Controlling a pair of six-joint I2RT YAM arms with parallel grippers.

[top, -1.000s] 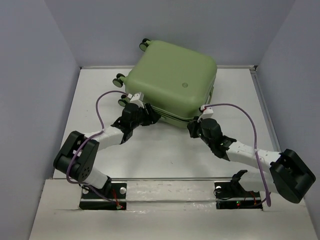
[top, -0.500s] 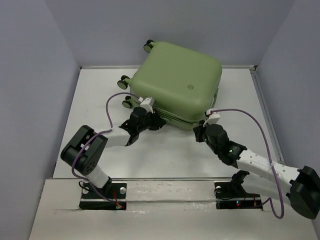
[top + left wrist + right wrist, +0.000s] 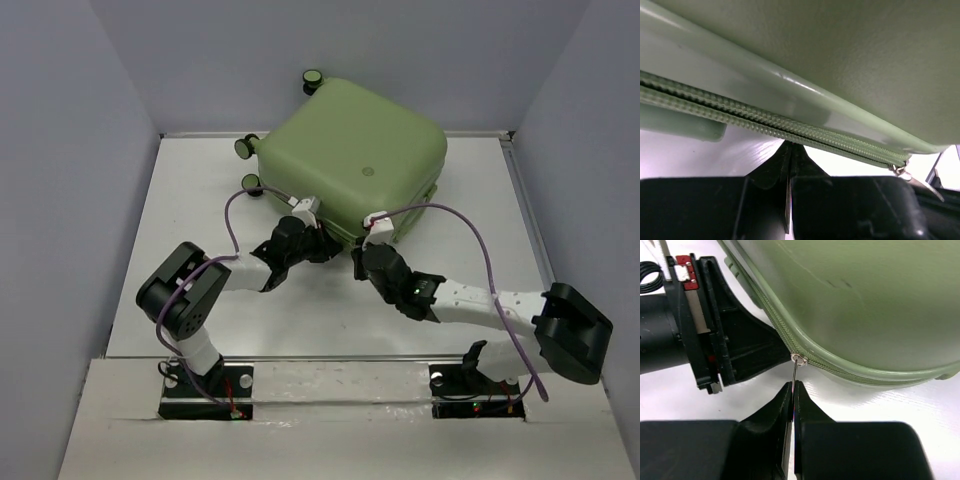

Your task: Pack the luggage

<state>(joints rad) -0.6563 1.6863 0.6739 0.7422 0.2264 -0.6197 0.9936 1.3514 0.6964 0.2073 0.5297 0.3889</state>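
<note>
The luggage lies shut; right hand pinches its zipper pull, left hand clenched.

- The overhead camera hung above and behind the arm bases, looking down over the whole table and the luggage.
- The left wrist camera sat close in front of the zipper seam, facing forward and slightly down at it.
- The right wrist camera looked at that seam equally close; both seemingly shared the zipper pull.
</note>
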